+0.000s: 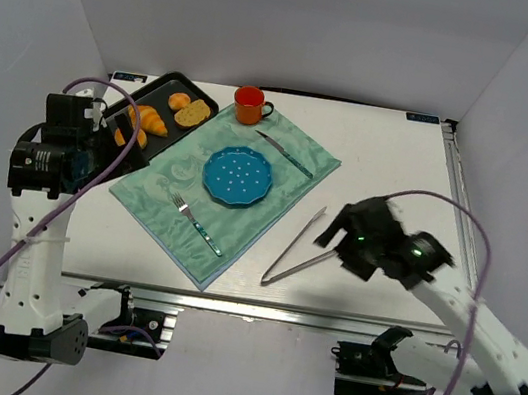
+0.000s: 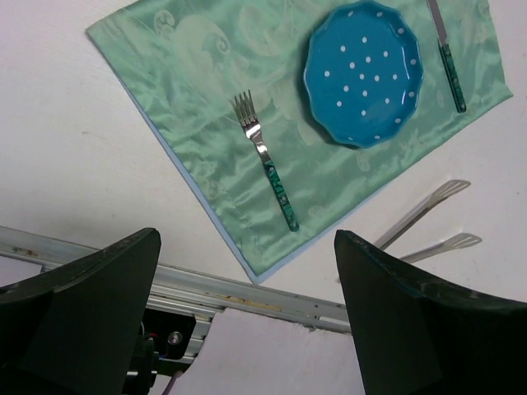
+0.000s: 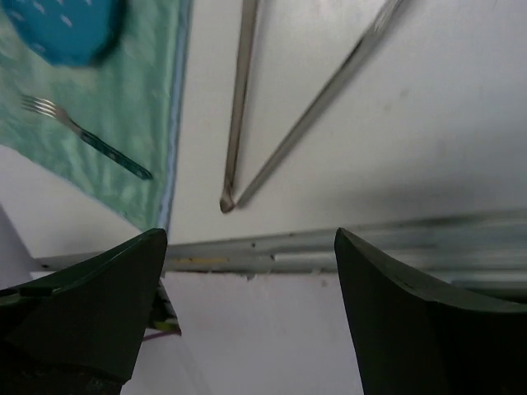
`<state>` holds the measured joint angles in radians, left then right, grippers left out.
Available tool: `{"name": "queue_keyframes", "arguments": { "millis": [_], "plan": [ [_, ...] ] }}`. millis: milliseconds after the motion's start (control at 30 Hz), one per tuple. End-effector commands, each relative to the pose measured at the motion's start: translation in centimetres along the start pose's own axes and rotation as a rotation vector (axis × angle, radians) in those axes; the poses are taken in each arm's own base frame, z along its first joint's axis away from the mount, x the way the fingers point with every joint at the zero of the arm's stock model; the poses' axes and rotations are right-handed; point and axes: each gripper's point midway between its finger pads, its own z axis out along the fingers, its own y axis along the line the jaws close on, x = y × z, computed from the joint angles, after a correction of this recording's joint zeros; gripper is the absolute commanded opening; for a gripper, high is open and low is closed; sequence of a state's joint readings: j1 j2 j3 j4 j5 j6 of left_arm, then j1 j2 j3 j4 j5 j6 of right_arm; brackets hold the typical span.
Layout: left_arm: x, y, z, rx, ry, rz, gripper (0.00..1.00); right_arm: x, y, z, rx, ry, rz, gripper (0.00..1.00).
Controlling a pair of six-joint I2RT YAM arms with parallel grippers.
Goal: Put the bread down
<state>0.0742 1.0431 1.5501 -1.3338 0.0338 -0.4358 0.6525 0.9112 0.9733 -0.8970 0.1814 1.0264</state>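
1. The table (image 1: pixel 394 148) holds it all. Your two arms sit at its near edge.
2. The green mat (image 1: pixel 289 166) lies in the middle, with a fork and a knife on it.
3. The black tray (image 1: pixel 151 98) sits at the far left, by the mat's corner.
4. The blue plate (image 1: pixel 237 175) is on the mat. Nothing is on it.
5. The tongs (image 1: pixel 296 249) lie on the table, just right of the mat. Nothing holds them.
6. Your right gripper (image 3: pixel 251 234) hangs over the tongs. Its fingers are wide apart and hold nothing.
7. Your left gripper (image 2: pixel 247 239) is up in the air on the left side. It is wide open too, with nothing in it.
8. The bread (image 1: pixel 151 121) lies on the tray, near a bun and a toast slice.
9. So I think the job has not begun. You have yet to pick up the bread, carry it and set it down. My guess is it goes on the plate.
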Motion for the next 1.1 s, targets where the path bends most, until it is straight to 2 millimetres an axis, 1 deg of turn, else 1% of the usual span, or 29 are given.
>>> {"name": "queue_keyframes", "arguments": {
  "millis": [0,33,100,133,200,233,267,300,333,400,500,567,633,867,967,1000,1067],
  "plan": [
    [1.6,-0.2,-0.8,0.029,0.060,0.030,0.98,1.7,0.6,1.7,0.215,-0.054,0.170,0.90],
    [1.8,-0.3,-0.9,0.031,0.060,0.034,0.98,3.6,1.2,3.2,0.285,-0.031,0.153,0.89],
    [2.1,-0.6,-0.9,0.050,0.074,0.037,0.98,4.6,2.4,4.0,0.320,-0.027,0.136,0.90],
    [2.4,-0.9,-0.9,0.061,0.085,0.046,0.98,5.5,3.6,4.7,0.337,-0.027,0.117,0.89],
    [2.5,-1.1,-1.0,0.065,0.086,0.059,0.98,6.2,4.5,5.6,0.361,-0.028,0.149,0.89],
    [2.3,-1.2,-1.2,0.063,0.077,0.065,0.98,6.8,4.5,6.5,0.391,-0.023,0.147,0.89],
    [2.5,-1.7,-1.4,0.080,0.077,0.088,0.98,7.1,4.8,6.9,0.392,-0.021,0.158,0.89],
    [2.6,-1.9,-1.5,0.086,0.080,0.101,0.98,7.3,5.1,7.4,0.388,-0.018,0.173,0.89],
    [2.6,-1.8,-1.5,0.081,0.076,0.105,0.98,7.8,5.3,8.4,0.389,-0.010,0.188,0.89],
    [3.0,-2.0,-1.6,0.093,0.082,0.123,0.98,8.3,5.5,9.2,0.385,-0.004,0.213,0.89],
    [3.6,-1.9,-1.7,0.096,0.087,0.140,0.98,8.9,4.8,10.0,0.423,-0.001,0.212,0.89],
    [4.0,-1.9,-1.8,0.097,0.090,0.150,0.98,9.1,4.6,10.7,0.428,-0.002,0.210,0.89],
    [4.2,-1.9,-1.9,0.099,0.087,0.167,0.98,9.4,4.0,11.3,0.446,-0.005,0.200,0.89],
    [4.9,-2.1,-2.0,0.112,0.099,0.204,0.98,9.2,1.6,12.7,0.531,-0.032,0.177,0.89],
    [5.1,-2.2,-2.1,0.119,0.100,0.213,0.98,9.1,0.8,13.3,0.537,-0.026,0.164,0.89],
    [5.2,-2.2,-2.0,0.122,0.104,0.216,0.98,9.0,0.9,13.5,0.519,-0.026,0.164,0.89],
    [5.0,-1.8,-1.9,0.097,0.092,0.224,0.98,8.7,-0.1,13.9,0.530,-0.023,0.136,0.89]
  ]
}}
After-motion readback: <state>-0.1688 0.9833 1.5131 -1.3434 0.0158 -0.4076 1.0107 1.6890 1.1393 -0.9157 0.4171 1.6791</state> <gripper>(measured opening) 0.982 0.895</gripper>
